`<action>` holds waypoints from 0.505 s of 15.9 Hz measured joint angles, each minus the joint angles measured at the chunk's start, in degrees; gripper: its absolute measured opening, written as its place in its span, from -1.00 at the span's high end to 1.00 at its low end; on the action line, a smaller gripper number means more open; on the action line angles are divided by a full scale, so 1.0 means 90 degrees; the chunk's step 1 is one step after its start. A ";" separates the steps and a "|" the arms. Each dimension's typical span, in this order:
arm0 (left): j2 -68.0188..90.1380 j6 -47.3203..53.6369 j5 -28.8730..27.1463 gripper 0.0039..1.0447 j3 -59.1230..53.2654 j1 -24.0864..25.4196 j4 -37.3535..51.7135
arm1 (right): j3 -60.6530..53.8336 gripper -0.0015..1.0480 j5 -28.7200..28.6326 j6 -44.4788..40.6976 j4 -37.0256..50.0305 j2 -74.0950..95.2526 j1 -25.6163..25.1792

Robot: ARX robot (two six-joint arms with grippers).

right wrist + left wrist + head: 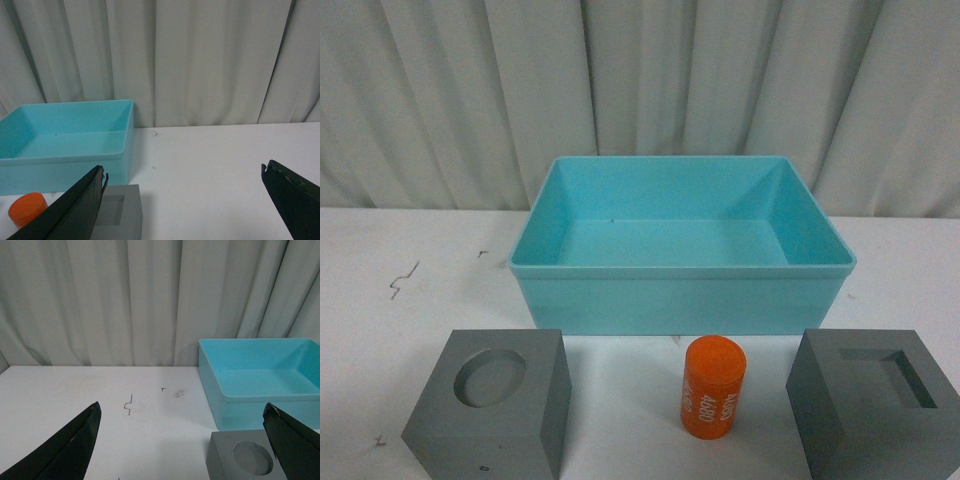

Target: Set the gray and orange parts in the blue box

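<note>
Spread wide, holding nothing: left gripper (181, 409), right gripper (182, 170). Just in front of the blue box (680, 268), on the white surface (380, 260): gray block with round recess (490, 400) off its left corner, orange cylinder (713, 385) upright near mid-front, gray block with square recess (875, 400) off its right corner. White sideways digits (705, 405) on the cylinder, not surely legible.

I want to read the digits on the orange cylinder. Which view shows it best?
The front view: the orange cylinder stands whole and unobstructed, white digits visible on its side. The right wrist view catches only its top, no digits; the left wrist view misses it.
</note>
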 joint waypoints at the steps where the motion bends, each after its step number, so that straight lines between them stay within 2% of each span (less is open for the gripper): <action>1: 0.0000 0.0000 0.0000 -0.88 0.0000 0.0000 0.0000 | 0.0000 -0.87 0.0000 0.0000 0.0000 0.0000 0.0000; 8: 0.0000 0.0000 0.0000 -0.88 0.0000 0.0000 0.0000 | 0.0000 -0.87 0.0000 0.0000 0.0000 0.0000 0.0000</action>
